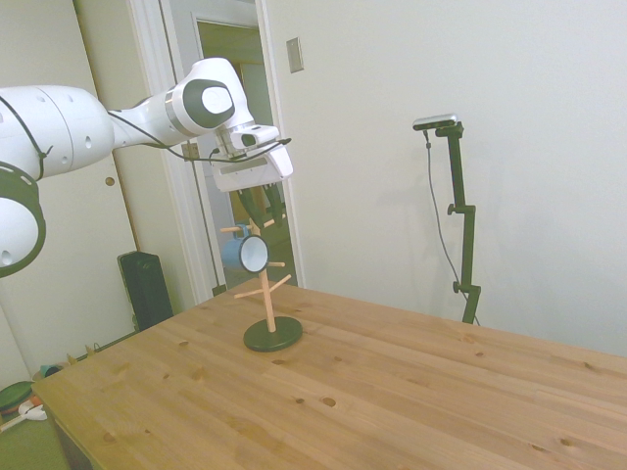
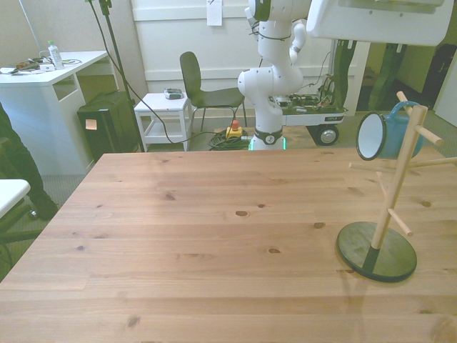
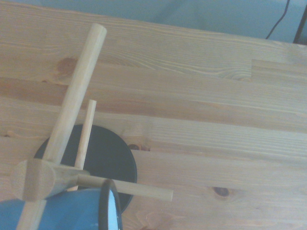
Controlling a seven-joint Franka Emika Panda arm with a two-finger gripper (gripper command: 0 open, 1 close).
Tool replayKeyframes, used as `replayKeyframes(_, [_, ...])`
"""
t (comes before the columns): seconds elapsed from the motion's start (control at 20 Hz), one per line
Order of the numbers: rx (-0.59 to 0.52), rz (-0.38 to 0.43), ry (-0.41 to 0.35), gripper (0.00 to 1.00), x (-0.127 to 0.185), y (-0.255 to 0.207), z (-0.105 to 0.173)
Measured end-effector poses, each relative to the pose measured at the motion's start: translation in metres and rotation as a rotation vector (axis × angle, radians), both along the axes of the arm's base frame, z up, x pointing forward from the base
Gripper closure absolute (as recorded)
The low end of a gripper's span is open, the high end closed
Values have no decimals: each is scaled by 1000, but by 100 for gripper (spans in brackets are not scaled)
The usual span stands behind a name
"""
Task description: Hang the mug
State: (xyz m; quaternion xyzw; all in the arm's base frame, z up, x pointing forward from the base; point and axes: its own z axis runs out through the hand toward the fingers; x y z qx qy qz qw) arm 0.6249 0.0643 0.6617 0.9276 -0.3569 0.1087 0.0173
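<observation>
The light-blue mug [image 1: 250, 253] [image 2: 391, 136] hangs by its handle on an upper peg of the wooden mug tree [image 1: 265, 294] [image 2: 400, 179], which stands on a dark round base [image 2: 376, 251]. The mug lies on its side, its white inside facing the front view's left. My gripper [image 1: 263, 217] hovers just above the tree's top, open, with nothing between its fingers and apart from the mug. The wrist view looks down on the tree's pegs [image 3: 72, 105], the base and the mug's blue side [image 3: 57, 211].
The tree stands near the table's edge at the front view's right. A chair [image 2: 203, 86], a small white cart [image 2: 163, 107] and a white desk [image 2: 43, 78] stand on the floor beyond the table. A dark office chair shows at the front view's left edge.
</observation>
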Motion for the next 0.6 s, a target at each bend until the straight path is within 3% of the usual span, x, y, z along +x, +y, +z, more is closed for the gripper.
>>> replayKeyframes(0.4, [19,-23,-19,0,-31,-17,18])
replayKeyframes(0.6, [24,-37,-18,0,-47,-32,6])
